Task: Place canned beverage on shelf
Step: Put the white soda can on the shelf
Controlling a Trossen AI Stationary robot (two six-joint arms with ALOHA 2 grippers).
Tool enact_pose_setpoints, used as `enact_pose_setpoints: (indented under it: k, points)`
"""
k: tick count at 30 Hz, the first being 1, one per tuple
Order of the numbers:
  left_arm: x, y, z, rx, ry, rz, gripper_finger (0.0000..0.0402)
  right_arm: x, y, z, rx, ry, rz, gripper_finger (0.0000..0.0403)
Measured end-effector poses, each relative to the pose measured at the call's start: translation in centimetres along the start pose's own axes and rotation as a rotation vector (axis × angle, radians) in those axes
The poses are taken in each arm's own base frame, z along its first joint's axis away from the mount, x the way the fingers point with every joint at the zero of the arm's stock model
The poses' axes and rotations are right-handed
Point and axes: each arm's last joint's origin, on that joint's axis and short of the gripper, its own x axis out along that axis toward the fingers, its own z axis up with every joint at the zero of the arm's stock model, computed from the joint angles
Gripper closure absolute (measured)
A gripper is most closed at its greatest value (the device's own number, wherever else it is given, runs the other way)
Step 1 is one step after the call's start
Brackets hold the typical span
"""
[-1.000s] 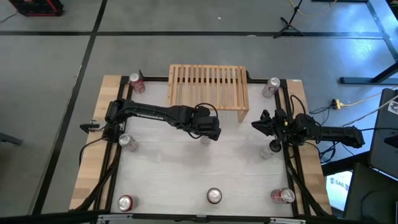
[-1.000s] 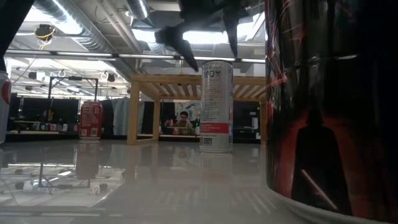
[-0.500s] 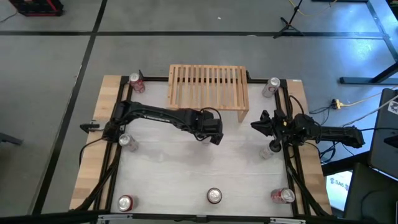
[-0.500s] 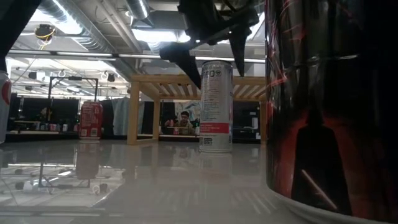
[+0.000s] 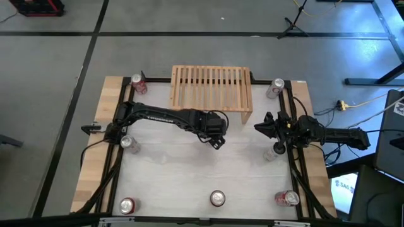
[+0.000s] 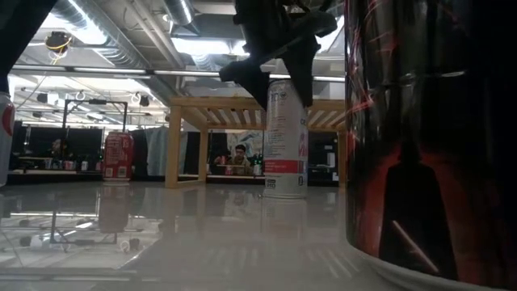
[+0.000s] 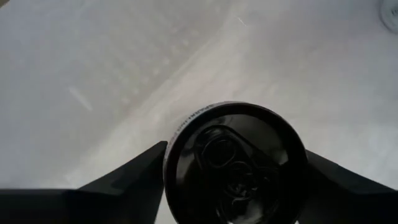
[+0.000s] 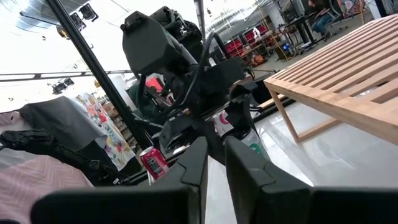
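A tall slim white canned beverage stands in the middle of the table, in front of the pale slatted shelf. My left gripper is over it and hides it in the high view. It is shut on the can's top. My right gripper waits shut at the table's right edge, pointing toward the table's left with nothing in it. My left gripper pinches the can between its two fingers, on opposite sides of the wall just under the rim. The fingers come from above, slanting down. The can's base is on the table and it stands close to upright.
Several other cans stand around the table's edges: a red one at the far left, one at the far right, one at the left, three along the near edge, one by my right arm. A dark can fills the low view's right.
My left gripper has sunk over the can, rolled about its own axis and shut its fingers onto the can's top. The can has shifted slightly toward the table's right and turned, showing another part of its label. It stays on the table.
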Motion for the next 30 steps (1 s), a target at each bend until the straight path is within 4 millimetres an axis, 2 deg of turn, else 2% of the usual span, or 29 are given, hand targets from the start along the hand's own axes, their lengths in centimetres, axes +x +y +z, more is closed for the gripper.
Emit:
enact_pose_setpoints:
  k: [2,5,10,14,20,23,30]
  points:
    - [0.0,0.0,0.0,0.057,0.003,-0.008,0.0161,0.0,0.0,0.0,0.000,0.001,0.000,0.0356]
    - [-0.3,0.0,0.0,0.128,0.012,-0.026,0.0165,0.0,0.0,0.0,0.022,0.000,0.002,0.0356]
    - [-2.2,0.0,0.3,0.214,0.028,-0.088,0.0165,0.0,0.0,0.0,0.049,-0.001,0.004,0.0356]
    - [-6.2,-0.2,1.5,0.271,-0.003,-0.196,0.0162,0.0,0.3,0.4,0.126,-0.020,0.015,0.0356]
    - [-13.0,0.6,3.2,0.386,-0.068,-0.270,0.0160,0.0,1.8,3.0,0.138,-0.050,0.035,0.0356]
    - [-16.7,2.2,4.2,0.421,-0.112,-0.272,0.0159,0.1,2.5,4.2,0.118,-0.041,0.013,0.0356]
    - [-21.7,7.5,4.3,0.432,-0.180,-0.246,0.0158,0.8,3.3,6.0,0.122,-0.021,-0.086,0.0356]
